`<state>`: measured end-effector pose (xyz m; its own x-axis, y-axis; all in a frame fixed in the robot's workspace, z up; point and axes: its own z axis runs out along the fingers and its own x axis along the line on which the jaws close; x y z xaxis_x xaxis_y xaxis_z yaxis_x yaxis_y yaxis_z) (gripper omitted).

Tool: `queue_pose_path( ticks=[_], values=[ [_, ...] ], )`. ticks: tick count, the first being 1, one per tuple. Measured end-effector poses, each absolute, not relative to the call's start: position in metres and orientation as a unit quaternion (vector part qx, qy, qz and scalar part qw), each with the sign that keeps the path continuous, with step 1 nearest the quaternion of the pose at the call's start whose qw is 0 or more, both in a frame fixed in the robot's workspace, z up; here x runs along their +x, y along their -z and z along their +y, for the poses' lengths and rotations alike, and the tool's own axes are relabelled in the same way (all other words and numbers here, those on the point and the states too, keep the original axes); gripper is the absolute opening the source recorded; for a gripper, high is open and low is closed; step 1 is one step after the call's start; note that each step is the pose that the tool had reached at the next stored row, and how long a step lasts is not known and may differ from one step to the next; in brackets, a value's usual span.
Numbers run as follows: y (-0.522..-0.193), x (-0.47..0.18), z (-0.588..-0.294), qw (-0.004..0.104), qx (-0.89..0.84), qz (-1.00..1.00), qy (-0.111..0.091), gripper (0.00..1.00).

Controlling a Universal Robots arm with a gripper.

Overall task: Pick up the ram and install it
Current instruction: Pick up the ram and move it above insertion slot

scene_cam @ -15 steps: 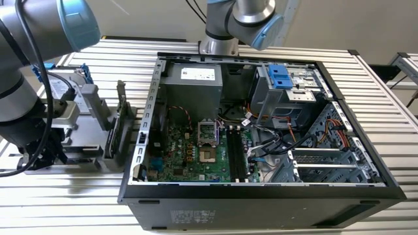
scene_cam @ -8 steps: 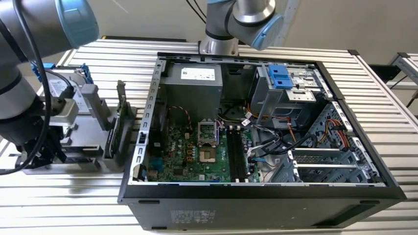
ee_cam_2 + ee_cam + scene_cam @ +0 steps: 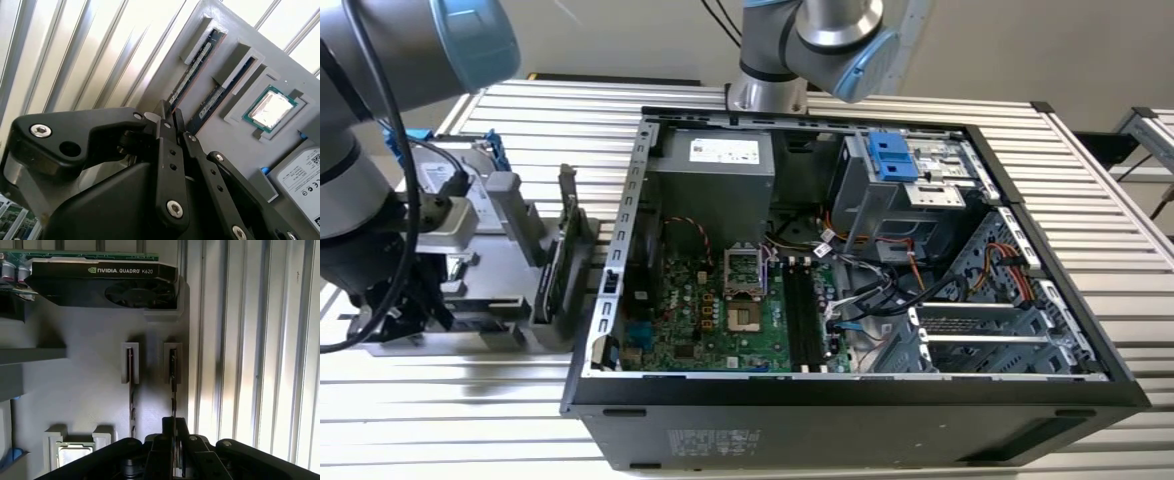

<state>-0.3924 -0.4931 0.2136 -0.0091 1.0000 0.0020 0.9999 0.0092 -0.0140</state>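
The ram stands on edge in a slot of the grey parts holder, at the holder's rim beside the slatted table. In both wrist views my gripper has its black fingers pressed together on the ram's middle, and the stick runs on from the fingertips. The second wrist view shows the same ram leading away from the gripper. In the exterior view the holder sits at the left, under my arm.
A second memory stick stands in the slot beside the ram. The holder also carries a processor chip, a graphics card and a drive. The open computer case shows its motherboard and long black slots. Another arm stands behind it.
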Motion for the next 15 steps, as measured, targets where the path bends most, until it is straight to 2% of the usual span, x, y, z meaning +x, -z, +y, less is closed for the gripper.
queue_pose_path(
  ticks=[15],
  values=[
    [-0.225,-0.392,-0.493,0.006,-0.704,-0.710,-0.004,0.00]
  ],
)
